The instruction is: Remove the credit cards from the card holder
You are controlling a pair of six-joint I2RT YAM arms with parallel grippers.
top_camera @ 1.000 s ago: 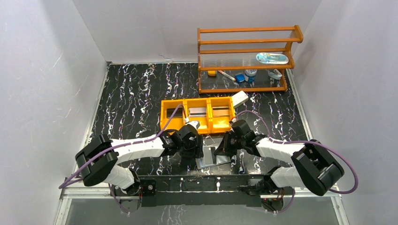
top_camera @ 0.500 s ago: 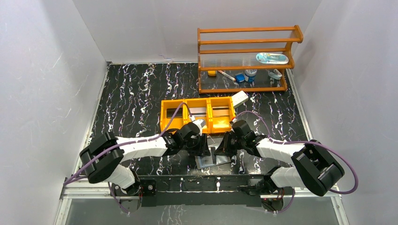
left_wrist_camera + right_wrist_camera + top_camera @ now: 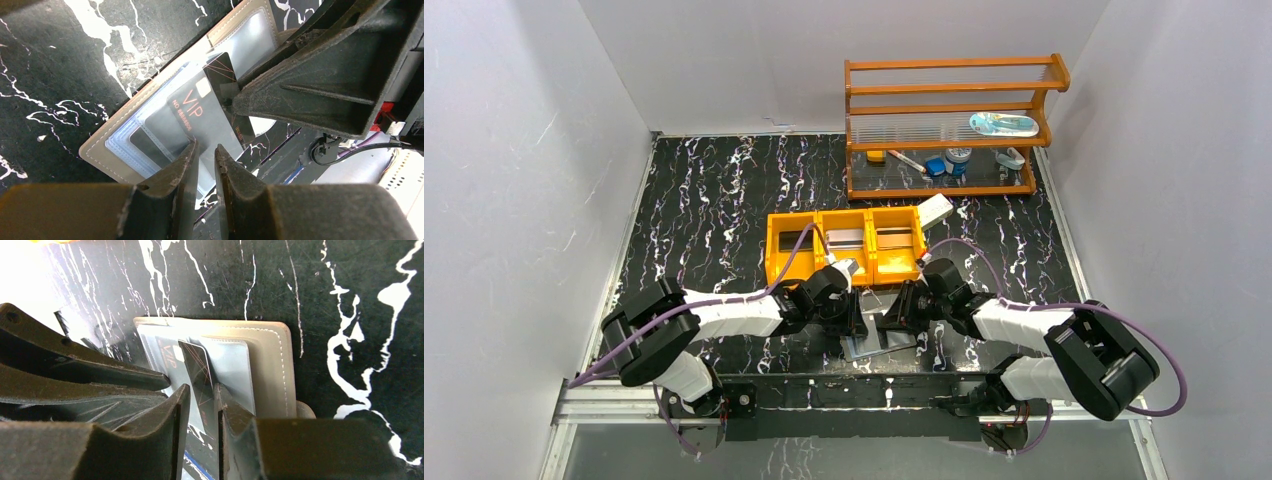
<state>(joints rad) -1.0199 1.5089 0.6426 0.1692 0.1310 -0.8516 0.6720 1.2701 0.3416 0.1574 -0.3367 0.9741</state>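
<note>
Left pincer (image 3: 206, 147) has narrowed over the card holder (image 3: 100, 150); right pincer (image 3: 201, 390) narrow, grips unclear; stiff, slick VIP card (image 3: 200, 115): pinch its edge.

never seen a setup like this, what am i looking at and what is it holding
The left arm and right arm are robot arms bolted at the near edge of a black marbled table. The wide picture comes from a fixed camera above and behind them. The two close-ups come from a camera on each wrist. Between the arms lies an open card holder. Beyond it sit an orange tray and a wooden rack. The left end effector has its fingers either side of a dark VIP card, the right end effector either side of the same card. Whether either is clamped tight, I cannot tell.
</note>
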